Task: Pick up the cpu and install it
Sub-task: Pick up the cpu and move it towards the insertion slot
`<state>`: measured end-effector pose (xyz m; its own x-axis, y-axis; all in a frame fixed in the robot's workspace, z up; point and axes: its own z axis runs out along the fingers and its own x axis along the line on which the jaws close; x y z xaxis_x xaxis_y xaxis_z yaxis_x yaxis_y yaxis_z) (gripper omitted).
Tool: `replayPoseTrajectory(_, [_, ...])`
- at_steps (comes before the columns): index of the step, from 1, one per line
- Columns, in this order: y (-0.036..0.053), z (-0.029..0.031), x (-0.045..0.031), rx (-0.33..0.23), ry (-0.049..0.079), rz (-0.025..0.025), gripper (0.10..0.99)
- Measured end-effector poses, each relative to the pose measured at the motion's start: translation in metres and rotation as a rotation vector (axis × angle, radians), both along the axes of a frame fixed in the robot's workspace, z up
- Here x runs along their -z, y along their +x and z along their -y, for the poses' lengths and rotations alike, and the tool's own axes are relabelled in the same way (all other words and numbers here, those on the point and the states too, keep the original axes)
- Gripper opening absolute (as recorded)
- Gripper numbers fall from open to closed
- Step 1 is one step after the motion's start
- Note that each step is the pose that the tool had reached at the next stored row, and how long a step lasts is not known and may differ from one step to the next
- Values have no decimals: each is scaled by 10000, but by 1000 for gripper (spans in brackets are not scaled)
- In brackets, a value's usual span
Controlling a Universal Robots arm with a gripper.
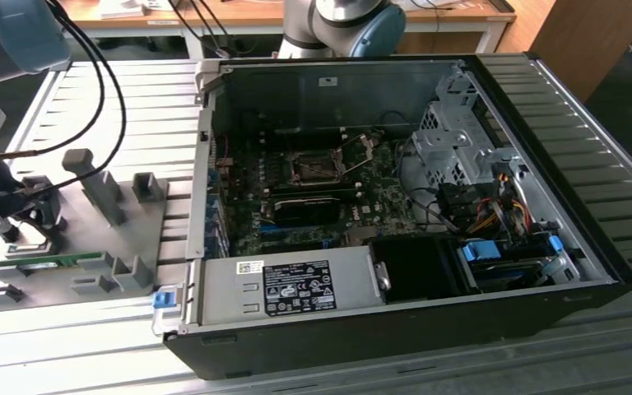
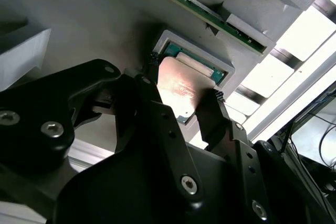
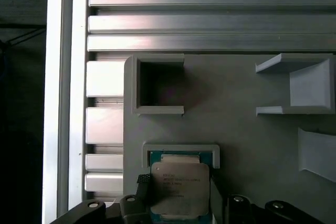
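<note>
The cpu (image 2: 178, 85) is a flat square chip with a shiny silver top. It lies in a shallow grey nest (image 2: 223, 64) on the grey fixture plate (image 1: 141, 239) at the exterior view's left. My gripper (image 2: 185, 77) hangs low over it, one black fingertip (image 2: 152, 59) against each opposite edge, shut on the chip. In the first wrist view the cpu (image 3: 181, 187) sits inside its nest frame (image 3: 181, 148) with my gripper (image 3: 181, 184) straddling it. The open motherboard socket (image 1: 318, 169) lies inside the computer case (image 1: 404, 329).
A long green memory stick (image 1: 47, 262) lies in a slot beside the nest. Tall grey fixture blocks (image 1: 96, 185) stand on the plate. A power supply (image 1: 289, 288) and cables (image 1: 492, 206) fill the case's near side. A second arm (image 1: 344, 25) stands behind the case.
</note>
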<state>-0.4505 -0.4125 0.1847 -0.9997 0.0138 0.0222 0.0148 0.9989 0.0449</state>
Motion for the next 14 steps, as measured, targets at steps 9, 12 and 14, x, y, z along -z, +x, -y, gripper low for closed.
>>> replayPoseTrajectory(9, [-1,0,-143,0,-2,-3,537])
replayPoseTrajectory(12, [0,0,-191,1,-2,-2,537])
replayPoseTrajectory(14, [0,0,-229,0,-1,-2,537])
